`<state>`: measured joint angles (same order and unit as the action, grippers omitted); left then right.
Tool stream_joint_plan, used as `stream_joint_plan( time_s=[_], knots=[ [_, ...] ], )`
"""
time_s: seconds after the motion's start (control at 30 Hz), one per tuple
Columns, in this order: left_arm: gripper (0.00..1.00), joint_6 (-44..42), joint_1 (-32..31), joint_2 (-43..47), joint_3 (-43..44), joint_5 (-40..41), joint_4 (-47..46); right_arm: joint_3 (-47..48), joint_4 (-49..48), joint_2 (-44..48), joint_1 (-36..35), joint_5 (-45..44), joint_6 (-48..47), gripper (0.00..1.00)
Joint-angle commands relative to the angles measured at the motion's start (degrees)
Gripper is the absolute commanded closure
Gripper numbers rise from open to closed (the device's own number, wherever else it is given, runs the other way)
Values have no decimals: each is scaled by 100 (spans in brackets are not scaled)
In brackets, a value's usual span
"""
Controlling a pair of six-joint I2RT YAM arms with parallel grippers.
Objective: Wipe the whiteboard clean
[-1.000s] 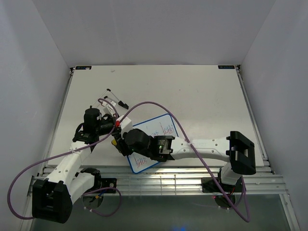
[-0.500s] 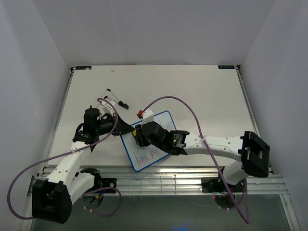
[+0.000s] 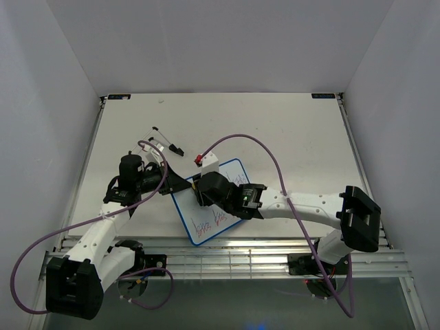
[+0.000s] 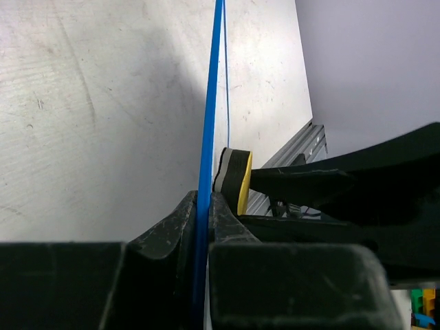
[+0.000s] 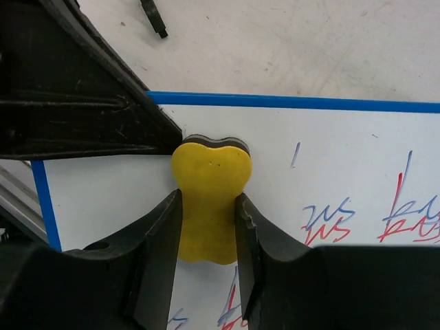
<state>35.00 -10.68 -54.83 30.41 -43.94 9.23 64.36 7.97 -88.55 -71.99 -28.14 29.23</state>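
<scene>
No word, number or brand could be read anywhere. The whiteboard (image 5: pixel 344 144) bore only red and blue scribbles (image 5: pixel 326 223), loose strokes that formed no legible letters. Two small dark labels (image 3: pixel 118 96) at the far edge of the table (image 3: pixel 275 130) were too small to read.

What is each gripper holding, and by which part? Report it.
The left gripper is shut on the whiteboard, pinching its blue frame edge. The right gripper is shut on the yellow eraser, clamped across its narrow waist.
</scene>
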Motion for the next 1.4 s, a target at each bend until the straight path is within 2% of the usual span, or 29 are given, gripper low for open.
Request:
stream_joint_plan(
  time_s=[0.0, 0.13, 0.33, 0.47, 0.53, 0.73, 0.83, 0.93, 1.17, 1.23, 1.37],
  knots=[
    [100, -266, -101, 174, -9, -150, 52, 139, -224, -233, -457, 265, -172, 68],
    [100, -266, -110, 183, -9, -158, 52, -361, -243, -66, -89, 124, -216, 68],
    [100, -292, -128, 192, 0, -246, 43, -1468, -726, 444, 1176, 765, -567, 68],
    [100, -301, -128, 165, -9, -281, 17, -1646, -892, 357, 1906, 1178, -682, 68],
    [100, -310, -136, 165, 8, -343, -1, -1585, -876, 295, 1943, 1319, -717, 68],
    [100, -362, -136, 165, 52, -282, 26, -1145, -1236, 260, 1601, 2496, -384, 68],
    [100, -406, -136, 130, 114, -238, 52, -899, -1324, 260, 1258, 2594, -366, 68],
    [100, -520, -136, -1, 236, -229, 140, -1047, -1482, 417, 1248, 2753, -453, 68],
    [100, -1153, -136, -11, 553, -325, 527, -2523, -1869, 1041, 2608, 2753, -866, 68],
    [100, -1171, -145, 7, 527, -439, 413, -2883, -2061, 1155, 2977, 3077, -1033, 68],
    [100, -1198, -136, -46, 553, -519, 395, -3095, -2097, 1235, 3339, 3227, -1235, 68]
  ],
)
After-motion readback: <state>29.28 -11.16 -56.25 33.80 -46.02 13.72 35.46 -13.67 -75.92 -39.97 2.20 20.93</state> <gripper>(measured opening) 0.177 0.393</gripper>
